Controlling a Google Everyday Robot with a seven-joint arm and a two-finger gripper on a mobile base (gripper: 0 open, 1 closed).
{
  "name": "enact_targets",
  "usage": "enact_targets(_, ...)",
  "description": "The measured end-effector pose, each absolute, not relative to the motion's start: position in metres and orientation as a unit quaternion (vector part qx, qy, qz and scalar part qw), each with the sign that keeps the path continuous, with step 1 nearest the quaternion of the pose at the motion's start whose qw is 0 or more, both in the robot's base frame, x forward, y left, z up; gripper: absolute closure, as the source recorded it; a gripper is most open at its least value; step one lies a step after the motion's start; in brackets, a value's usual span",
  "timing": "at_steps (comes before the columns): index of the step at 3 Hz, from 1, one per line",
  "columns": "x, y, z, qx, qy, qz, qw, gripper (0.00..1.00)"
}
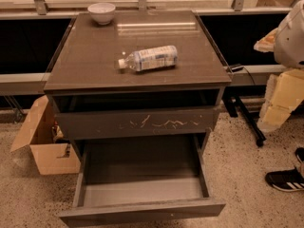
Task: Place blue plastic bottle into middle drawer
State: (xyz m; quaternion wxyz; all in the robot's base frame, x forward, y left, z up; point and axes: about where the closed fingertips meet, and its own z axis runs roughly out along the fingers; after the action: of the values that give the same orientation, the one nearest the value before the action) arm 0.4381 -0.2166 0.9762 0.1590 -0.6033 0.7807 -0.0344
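The blue plastic bottle (148,58) lies on its side in the middle of the cabinet top (95,61), white cap pointing left. The middle drawer (142,191) is pulled out low at the front; its plain front panel faces me and its lighter grey floor is bare. Above it sits the shut drawer with pale scratch marks (137,122). My gripper (280,101) hangs at the right edge of the view, beside the cabinet and well to the right of and higher than the bottle, holding nothing. The white arm housing (290,34) is above it.
A white bowl (101,12) stands at the back left of the cabinet top. An open cardboard box (45,144) sits on the floor to the left. A black stand leg (247,115) and a person's black shoe (285,178) are on the right.
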Motion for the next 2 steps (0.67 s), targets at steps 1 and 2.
enact_targets(1, 0.444, -0.213, 0.976, -0.609, 0.775, -0.033, 0.163, 0.00)
enact_targets(2, 0.472, -0.194, 0.975, -0.640, 0.747, -0.022, 0.180, 0.00)
